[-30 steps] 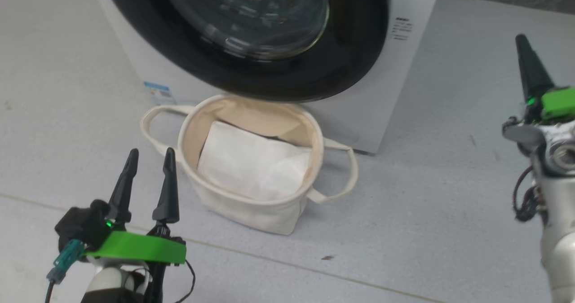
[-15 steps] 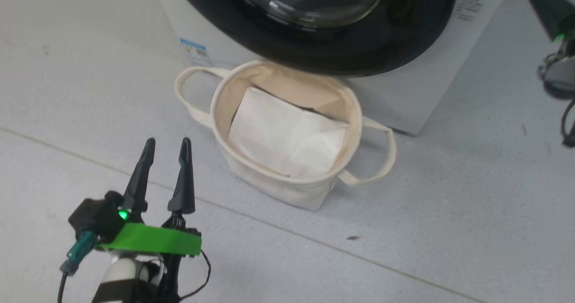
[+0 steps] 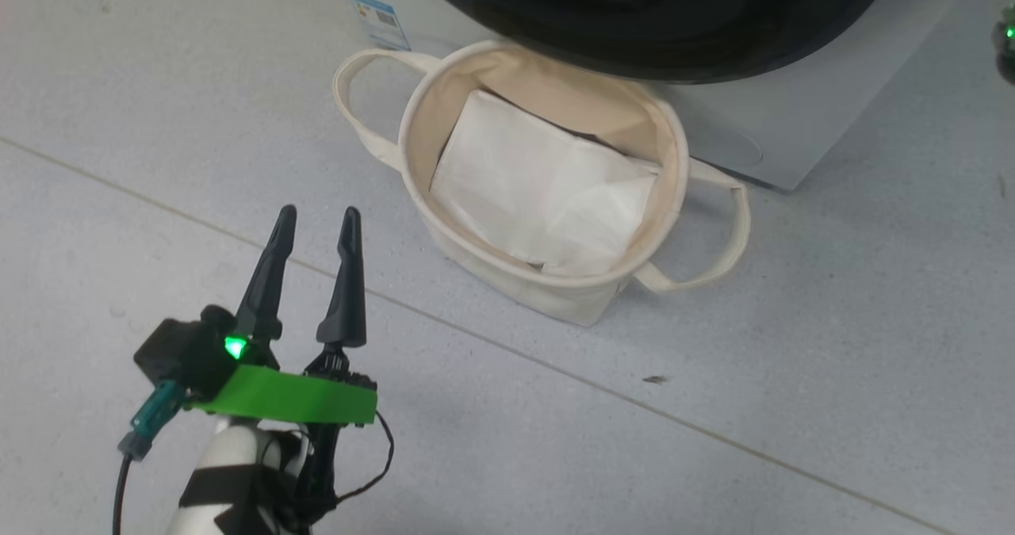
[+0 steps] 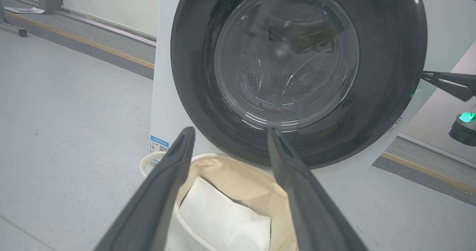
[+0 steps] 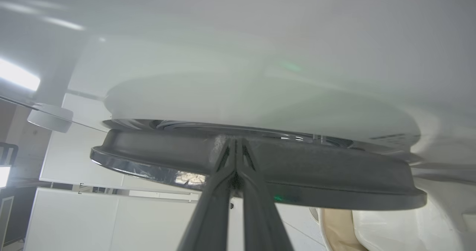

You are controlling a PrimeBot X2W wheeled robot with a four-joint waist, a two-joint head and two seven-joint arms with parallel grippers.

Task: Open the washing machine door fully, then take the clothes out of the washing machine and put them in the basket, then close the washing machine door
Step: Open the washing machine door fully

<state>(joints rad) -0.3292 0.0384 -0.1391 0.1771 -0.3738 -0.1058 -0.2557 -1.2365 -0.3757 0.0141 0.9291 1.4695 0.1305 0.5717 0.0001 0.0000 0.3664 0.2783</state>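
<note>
Washing machine door (image 4: 286, 54): looks closed on washing machine (image 4: 161, 106) front.
Nearest: left gripper (image 3: 317, 216) over grey floor (image 3: 714, 440), fingers spread wide, empty.
Beyond: basket (image 3: 408, 135) on floor, just below door, folded white sheet (image 3: 539, 186) inside.
Farthest: right gripper (image 5: 234, 143), fingers pressed together, nothing held, tips at door's black rim.

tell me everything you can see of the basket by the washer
The basket is a round cream-beige tub of what looks like soft canvas, with a rolled rim and two loop handles sticking out on opposite sides. It stands upright and open on the grey floor, right in front of the washing machine, below its door. A plain white sheet lies inside. The open left gripper is apart from it.
</note>
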